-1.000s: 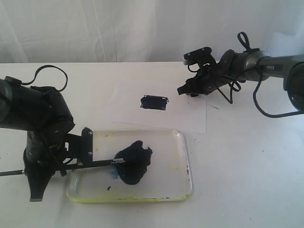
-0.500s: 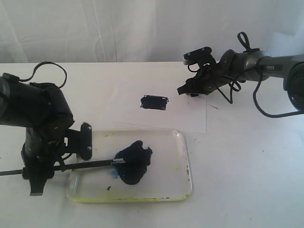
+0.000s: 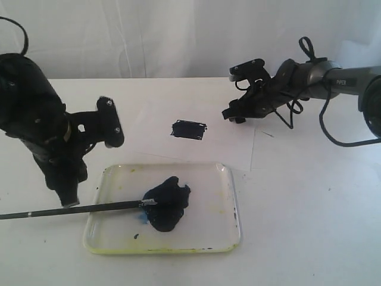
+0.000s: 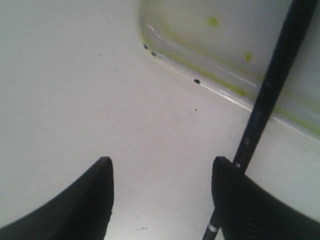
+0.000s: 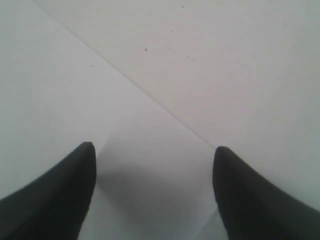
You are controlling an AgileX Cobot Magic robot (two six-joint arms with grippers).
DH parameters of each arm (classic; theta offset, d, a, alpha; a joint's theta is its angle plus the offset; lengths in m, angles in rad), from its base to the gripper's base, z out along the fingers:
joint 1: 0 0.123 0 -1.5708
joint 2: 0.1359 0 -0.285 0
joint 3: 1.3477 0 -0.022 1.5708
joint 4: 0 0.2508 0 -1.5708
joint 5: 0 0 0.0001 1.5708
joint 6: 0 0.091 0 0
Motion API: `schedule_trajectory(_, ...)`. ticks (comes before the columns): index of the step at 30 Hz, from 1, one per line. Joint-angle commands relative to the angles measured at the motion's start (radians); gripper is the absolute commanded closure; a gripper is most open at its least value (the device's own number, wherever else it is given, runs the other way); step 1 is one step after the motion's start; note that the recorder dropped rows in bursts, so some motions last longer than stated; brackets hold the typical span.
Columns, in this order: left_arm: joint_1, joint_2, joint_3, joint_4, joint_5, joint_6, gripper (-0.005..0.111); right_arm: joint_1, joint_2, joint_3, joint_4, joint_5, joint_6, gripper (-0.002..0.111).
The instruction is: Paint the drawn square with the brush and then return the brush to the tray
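Left gripper lifted clear, jaws apart and empty, brush lies tip in the tray blob, handle overhanging onto the table, square filled, right gripper apart over paper, so a clip from the left arm could flick the brush out

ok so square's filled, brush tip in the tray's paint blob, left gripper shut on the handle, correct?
No: the left gripper is open and holds nothing; the left wrist view shows spread jaws with the brush not between them. The drawn square is filled, and the brush tip is in the paint blob in the tray.
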Motion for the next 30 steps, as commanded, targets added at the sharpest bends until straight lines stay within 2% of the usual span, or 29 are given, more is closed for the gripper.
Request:
schedule_trajectory(1, 0.007, -0.056, -0.026, 0.04, -0.026, -0.229, 0.052, -0.001, -0.079, 0.007, -0.009, 0.078, 0.044, 0.044)
schedule_trajectory(5, 0.071, -0.083, -0.061, 0.038, -0.011, -0.375, 0.07, -0.001, -0.152, 0.007, -0.015, 0.138, 0.074, 0.044)
schedule_trajectory(9, 0.175, -0.087, -0.084, 0.036, -0.019, -0.554, 0.089, -0.001, -0.218, 0.007, -0.05, 0.25, 0.135, 0.047)
schedule_trajectory(12, 0.26, -0.087, -0.084, 0.036, -0.036, -0.647, 0.107, -0.001, -0.261, 0.007, -0.149, 0.361, 0.246, 0.063)
schedule_trajectory(18, 0.444, -0.087, -0.084, -0.093, -0.052, -0.714, 0.107, -0.006, -0.338, 0.007, -0.298, 0.618, 0.413, 0.109)
schedule_trajectory(21, 0.522, -0.087, -0.084, -0.154, -0.02, -0.687, 0.107, -0.023, -0.369, 0.007, -0.293, 0.744, 0.462, 0.108)
schedule_trajectory(23, 0.562, -0.087, -0.084, -0.212, 0.01, -0.622, 0.107, -0.038, -0.385, 0.007, -0.29, 0.823, 0.473, 0.108)
schedule_trajectory(25, 0.594, -0.087, -0.084, -0.307, 0.045, -0.528, 0.107, -0.06, -0.402, 0.012, -0.295, 0.828, 0.527, 0.108)
schedule_trajectory(27, 0.616, -0.087, -0.084, -0.426, 0.095, -0.38, 0.107, -0.096, -0.439, 0.055, -0.295, 0.828, 0.544, 0.108)
schedule_trajectory(28, 0.616, -0.087, -0.084, -0.439, 0.104, -0.328, 0.107, -0.119, -0.463, 0.092, -0.298, 0.828, 0.531, 0.108)
schedule_trajectory(30, 0.612, -0.087, -0.084, -0.461, 0.122, -0.323, 0.107, -0.161, -0.514, 0.179, -0.298, 0.827, 0.511, 0.108)
